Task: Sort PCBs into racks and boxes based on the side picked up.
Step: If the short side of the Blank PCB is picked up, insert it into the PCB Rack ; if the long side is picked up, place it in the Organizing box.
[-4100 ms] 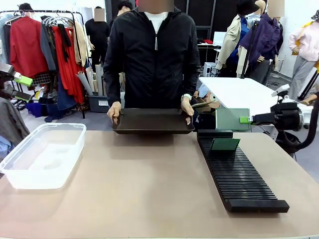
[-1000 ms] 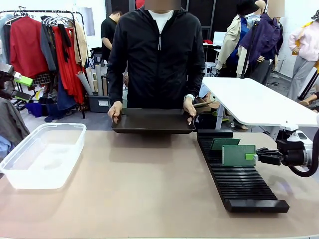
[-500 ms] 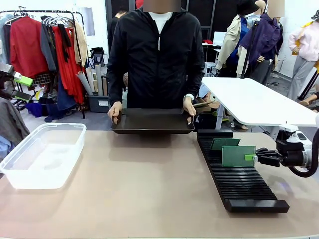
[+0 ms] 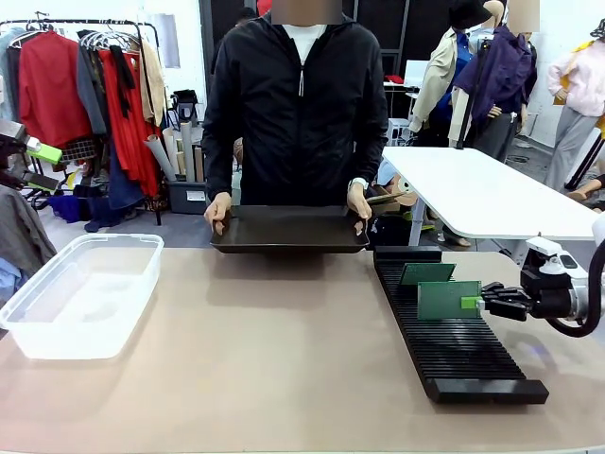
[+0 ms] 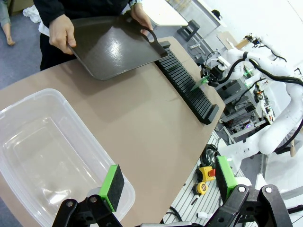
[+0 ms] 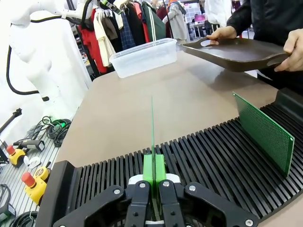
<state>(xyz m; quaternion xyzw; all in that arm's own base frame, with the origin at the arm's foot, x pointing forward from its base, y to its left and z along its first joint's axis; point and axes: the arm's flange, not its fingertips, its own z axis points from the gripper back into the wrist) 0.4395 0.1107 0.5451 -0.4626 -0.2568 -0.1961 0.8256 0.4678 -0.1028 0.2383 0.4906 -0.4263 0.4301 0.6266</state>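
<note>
The held PCB (image 6: pixel 152 127) shows edge-on — faces unreadable — and the box (image 5: pixel 42 156) is far off.

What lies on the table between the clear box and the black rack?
Nothing: the front view shows bare table between the box and the rack.

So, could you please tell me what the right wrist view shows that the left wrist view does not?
Right wrist view: the right gripper, shut on a PCB seen edge-on above the rack, and a second PCB standing in the rack's slots.

Left wrist view: the left gripper, open, above the near corner of the clear box.

Both: the box, the rack, and the person's hands holding the dark tray at the table's far edge.
</note>
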